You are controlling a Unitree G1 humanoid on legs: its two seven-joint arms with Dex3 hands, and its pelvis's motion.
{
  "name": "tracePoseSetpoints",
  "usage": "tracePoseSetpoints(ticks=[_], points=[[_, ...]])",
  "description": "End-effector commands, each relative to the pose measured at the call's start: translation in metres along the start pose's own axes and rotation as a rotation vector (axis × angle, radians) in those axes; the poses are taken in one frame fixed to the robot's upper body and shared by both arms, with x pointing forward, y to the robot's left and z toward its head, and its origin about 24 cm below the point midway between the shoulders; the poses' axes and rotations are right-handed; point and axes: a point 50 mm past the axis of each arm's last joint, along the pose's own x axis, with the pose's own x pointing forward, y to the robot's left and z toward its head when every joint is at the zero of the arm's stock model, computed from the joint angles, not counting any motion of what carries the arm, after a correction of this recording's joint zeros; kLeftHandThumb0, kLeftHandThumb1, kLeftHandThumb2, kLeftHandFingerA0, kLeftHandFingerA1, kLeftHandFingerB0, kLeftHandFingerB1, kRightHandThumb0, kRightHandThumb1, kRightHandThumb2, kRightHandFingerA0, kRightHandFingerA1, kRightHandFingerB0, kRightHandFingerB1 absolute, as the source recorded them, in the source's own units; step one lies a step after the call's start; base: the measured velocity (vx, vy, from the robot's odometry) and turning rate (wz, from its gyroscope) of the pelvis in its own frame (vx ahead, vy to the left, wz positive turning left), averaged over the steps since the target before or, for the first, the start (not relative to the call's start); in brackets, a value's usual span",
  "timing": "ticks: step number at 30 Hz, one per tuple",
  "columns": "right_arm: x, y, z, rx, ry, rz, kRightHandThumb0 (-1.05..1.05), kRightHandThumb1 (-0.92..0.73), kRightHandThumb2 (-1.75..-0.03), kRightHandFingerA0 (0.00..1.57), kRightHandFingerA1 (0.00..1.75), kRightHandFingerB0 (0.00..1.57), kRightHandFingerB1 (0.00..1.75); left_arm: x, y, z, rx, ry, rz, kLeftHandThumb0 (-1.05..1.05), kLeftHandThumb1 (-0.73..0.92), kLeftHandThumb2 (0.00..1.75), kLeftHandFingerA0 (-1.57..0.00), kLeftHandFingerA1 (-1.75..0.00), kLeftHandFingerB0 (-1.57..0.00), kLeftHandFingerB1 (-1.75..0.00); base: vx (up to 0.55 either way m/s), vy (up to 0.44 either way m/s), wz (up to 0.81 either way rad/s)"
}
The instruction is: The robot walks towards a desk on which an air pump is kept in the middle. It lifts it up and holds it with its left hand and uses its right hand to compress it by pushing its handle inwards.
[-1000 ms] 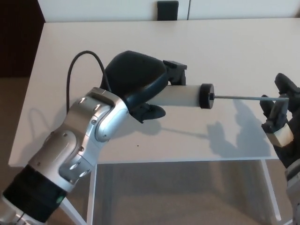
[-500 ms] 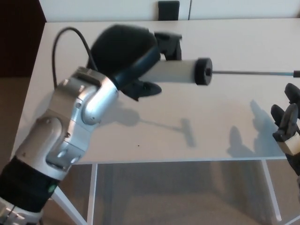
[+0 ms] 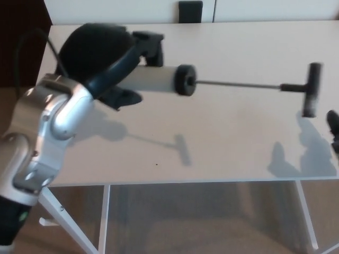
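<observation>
The left robot hand (image 3: 100, 58) grips the white barrel of the air pump (image 3: 153, 79), holding it level above the tabletop (image 3: 238, 143). Its T-handle (image 3: 311, 89) juts from the extended rod. Only a sliver of the right robot hand (image 3: 334, 129) shows beside the handle; whether it is clenched cannot be told.

office-like room, plain white desk (image 3: 238, 143), beige floor (image 3: 201, 222)
</observation>
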Motion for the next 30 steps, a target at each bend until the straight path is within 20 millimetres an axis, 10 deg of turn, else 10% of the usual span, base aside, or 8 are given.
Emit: tracePoseSetpoints(ticks=[1,12,14,15,24,29,30], points=[[0.003,-0.004,0.025,0.104,-0.078,0.02,-0.86,-0.81,-1.14,0.07,0.28,0.07,0.2,-0.008,-0.009,-0.012,0.028,0.002,-0.048,-0.13,0.74,0.58,-0.82,-1.68,-0.69,-1.33,0.0,0.0,0.0],[-0.006,0.025,0.065,0.134,-0.189,0.124,-0.82,-0.92,-0.71,0.13,0.27,0.1,0.22,-0.009,-0.027,-0.021,0.084,0.01,-0.107,-0.12,0.78,0.6,-0.78,-1.7,-0.63,-1.37,0.0,0.0,0.0],[-0.008,0.028,0.067,0.127,-0.192,0.136,-0.82,-0.92,-0.71,0.13,0.27,0.1,0.22,-0.009,-0.029,-0.022,0.086,0.01,-0.109,-0.12,0.78,0.6,-0.78,-1.7,-0.63,-1.37,0.0,0.0,0.0],[-0.015,0.043,0.064,0.105,-0.184,0.2,-0.88,-0.78,-1.1,0.09,0.31,0.09,0.22,-0.009,-0.036,-0.022,0.089,0.009,-0.12,-0.13,0.74,0.58,-0.78,-1.68,-0.68,-1.35,0.0,0.0,0.0],[-0.02,0.067,0.045,0.081,-0.092,0.266,-0.84,-0.79,-1.1,0.08,0.31,0.08,0.23,-0.003,-0.04,-0.014,0.084,-0.009,-0.127,-0.19,0.74,0.58,-0.72,-1.69,-0.71,-1.04,0.0,0.0,0.0],[-0.02,0.073,0.03,0.039,-0.035,0.29,-0.85,-0.81,-1.13,0.07,0.27,0.07,0.21,-0.003,-0.043,-0.011,0.074,-0.015,-0.134,-0.19,0.77,0.56,-0.71,-1.7,-0.59,-1.31,0.0,0.0,0.0],[-0.021,0.075,0.027,0.031,-0.025,0.291,-0.83,-0.79,-1.11,0.05,0.29,0.09,0.24,-0.003,-0.043,-0.01,0.069,-0.014,-0.137,-0.21,0.72,0.58,-0.71,-1.68,-0.79,-0.8,0.0,0.0,0.0]])
